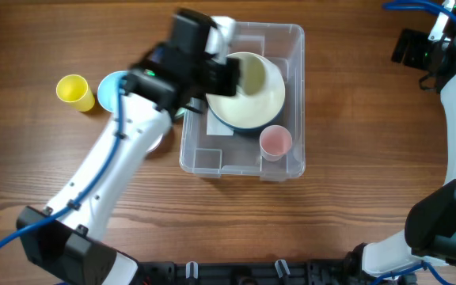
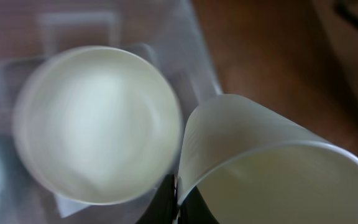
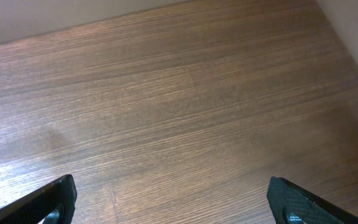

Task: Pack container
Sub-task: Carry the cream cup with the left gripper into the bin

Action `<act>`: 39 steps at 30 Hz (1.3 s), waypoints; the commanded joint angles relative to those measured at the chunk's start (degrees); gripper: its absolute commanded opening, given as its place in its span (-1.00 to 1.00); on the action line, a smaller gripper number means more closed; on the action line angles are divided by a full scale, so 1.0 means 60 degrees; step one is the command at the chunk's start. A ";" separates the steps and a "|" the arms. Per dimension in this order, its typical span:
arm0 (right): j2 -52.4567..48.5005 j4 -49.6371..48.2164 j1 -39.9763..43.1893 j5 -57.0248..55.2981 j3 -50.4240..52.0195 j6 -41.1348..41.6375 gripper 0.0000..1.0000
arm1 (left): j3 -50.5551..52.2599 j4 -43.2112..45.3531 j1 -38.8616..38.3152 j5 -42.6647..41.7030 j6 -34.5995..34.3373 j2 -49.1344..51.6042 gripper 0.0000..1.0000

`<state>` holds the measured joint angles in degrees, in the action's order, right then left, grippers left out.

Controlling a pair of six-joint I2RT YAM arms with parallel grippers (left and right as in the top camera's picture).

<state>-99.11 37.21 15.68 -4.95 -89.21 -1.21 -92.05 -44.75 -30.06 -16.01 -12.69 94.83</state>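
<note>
The clear container (image 1: 294,55) stands at the table's middle, with a white label (image 1: 222,127) on its floor. Inside it lie a large cream bowl (image 1: 253,103) and a pink cup (image 1: 275,141). My left gripper (image 1: 229,75) hangs over the container's far left part. It is shut on the rim of a pale cup (image 2: 272,168), held tilted beside the cream bowl (image 2: 98,124). The fingers (image 2: 176,200) pinch the cup's wall. The container's clear wall (image 2: 194,74) shows blurred behind the bowl. My right gripper (image 3: 173,199) is open and empty over bare wood, far right of the container (image 1: 414,47).
A yellow cup (image 1: 74,91) and a light blue cup (image 1: 112,89) sit on the table left of the container. The blue cup is partly hidden by my left arm. The right arm runs along the table's right edge.
</note>
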 commanded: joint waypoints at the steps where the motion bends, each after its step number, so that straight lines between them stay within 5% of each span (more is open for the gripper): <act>1: -0.0011 -0.0025 -0.0058 0.0022 0.0102 -0.0025 0.99 | -0.0069 -0.0412 -0.1016 0.0470 0.0838 0.0288 -0.92; 8: -0.0011 -0.0025 -0.0058 0.0022 0.0102 -0.0025 0.99 | -0.0025 -0.0703 -0.1931 0.0965 0.0831 0.0699 -0.92; 31: -0.0011 -0.0025 -0.0055 0.0022 0.0102 -0.0025 0.99 | -0.0015 -0.1603 -0.1938 0.1902 0.0834 0.1290 -0.92; 39: -0.0011 -0.0022 -0.0058 0.0022 0.0106 -0.0025 0.99 | -0.0015 -0.1599 -0.1938 0.1898 0.0834 0.1290 -0.50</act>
<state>-99.11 37.21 15.68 -4.95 -89.21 -1.21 -92.05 -54.26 -41.74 -5.34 -8.38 102.24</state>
